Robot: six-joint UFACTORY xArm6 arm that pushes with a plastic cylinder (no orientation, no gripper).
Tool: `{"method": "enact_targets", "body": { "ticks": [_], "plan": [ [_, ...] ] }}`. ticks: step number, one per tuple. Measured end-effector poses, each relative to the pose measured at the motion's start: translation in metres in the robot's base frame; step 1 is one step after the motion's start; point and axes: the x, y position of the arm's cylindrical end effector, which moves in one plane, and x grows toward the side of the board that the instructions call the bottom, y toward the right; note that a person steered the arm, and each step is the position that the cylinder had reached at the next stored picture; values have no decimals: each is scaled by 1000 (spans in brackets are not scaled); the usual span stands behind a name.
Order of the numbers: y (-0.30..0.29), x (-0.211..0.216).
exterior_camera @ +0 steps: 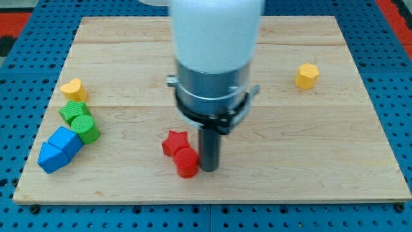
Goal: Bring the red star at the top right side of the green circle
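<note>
The red star (pixel 174 142) lies at the board's lower middle, with a red cylinder (pixel 187 163) touching its lower right. The green circle (pixel 84 128) lies at the left, against a second green block (pixel 71 111) above it. My tip (pixel 208 167) stands right against the red cylinder's right side, to the lower right of the star. The arm's pale body hides part of the board above the tip.
A yellow heart (pixel 73 87) lies above the green blocks. Two blue blocks (pixel 59 148) touch the green circle's lower left. A yellow hexagon (pixel 307 75) lies at the right. The wooden board (pixel 360 161) rests on a blue pegboard.
</note>
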Motion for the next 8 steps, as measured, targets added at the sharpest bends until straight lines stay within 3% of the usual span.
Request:
{"method": "enact_targets", "body": {
  "ticks": [2,5,6,8],
  "plan": [
    [-102,-54],
    [-64,-110],
    [-93,-106],
    [-94,-71]
  ]
}}
